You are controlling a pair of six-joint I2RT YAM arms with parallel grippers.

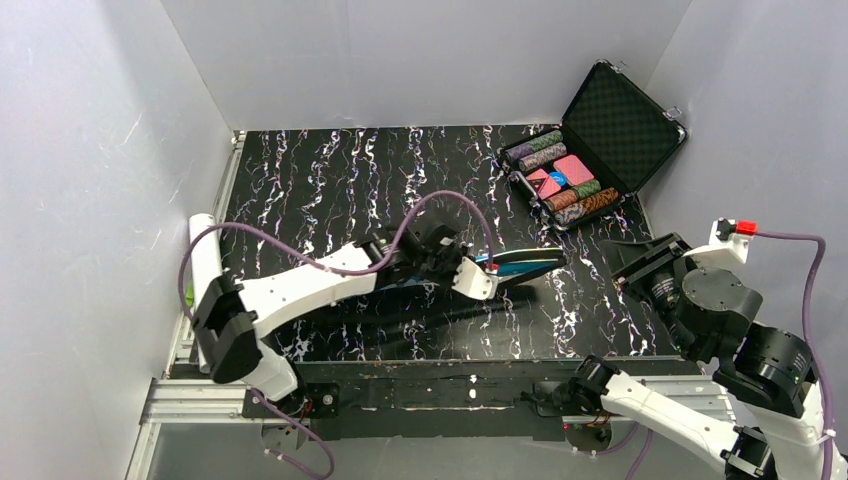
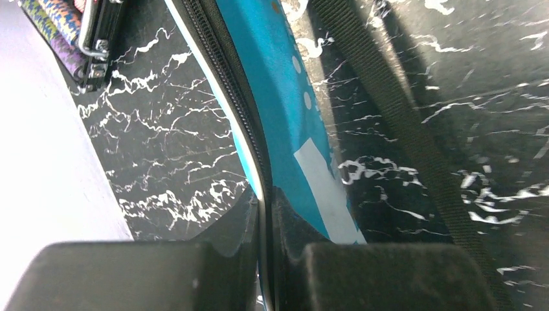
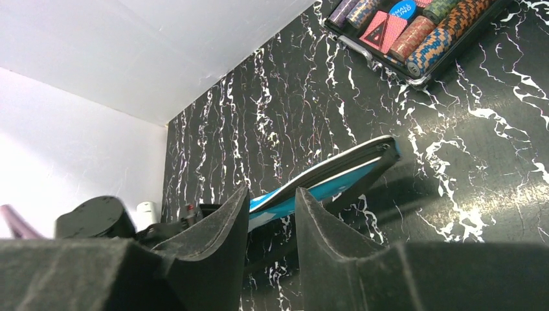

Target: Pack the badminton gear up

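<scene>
The blue racket-shaped bag lies at the table's middle, tilted with its far end off the surface. My left gripper is shut on the bag's zipped edge; the bag's blue face runs away from the fingers. The bag's black strap trails over the table. My right gripper is open and empty, to the right of the bag and apart from it; its view shows the bag beyond the fingertips. The long white tube lies along the left wall. Rackets and shuttlecocks are out of view.
An open black hard case of coloured chips stands at the back right, and also shows in the right wrist view. White walls close the table on the left, back and right. The table's metal rail runs along the near edge.
</scene>
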